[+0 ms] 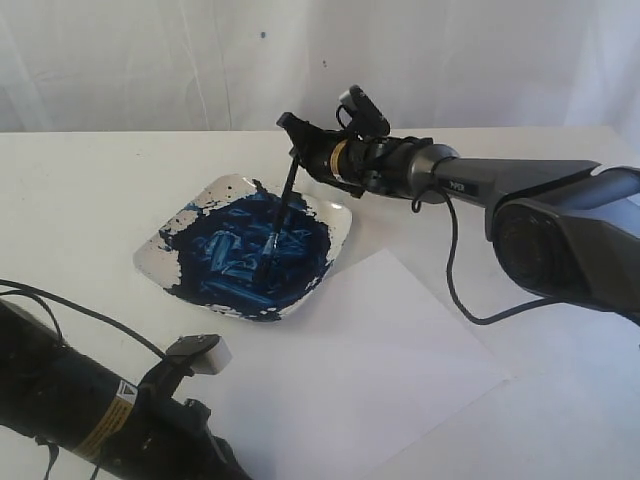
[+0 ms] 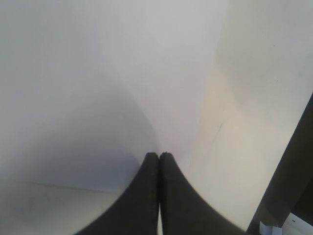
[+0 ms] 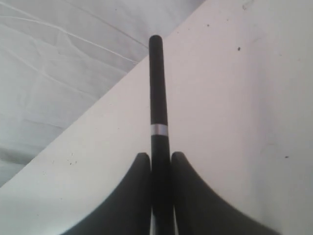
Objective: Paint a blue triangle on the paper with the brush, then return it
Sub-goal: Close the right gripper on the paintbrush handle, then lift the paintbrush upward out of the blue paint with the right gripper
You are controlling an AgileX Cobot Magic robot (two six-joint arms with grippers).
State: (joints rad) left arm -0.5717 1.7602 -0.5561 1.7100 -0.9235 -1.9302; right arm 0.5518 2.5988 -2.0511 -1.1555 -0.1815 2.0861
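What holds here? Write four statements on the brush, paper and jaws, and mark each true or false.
1. The right jaws are shut on the brush. True.
2. The brush tip rests on the paper. False: the tip is down in the blue paint of the dish.
3. The paper bears a blue triangle. False: the sheet is blank.
4. The left jaws are shut with nothing between them. True.
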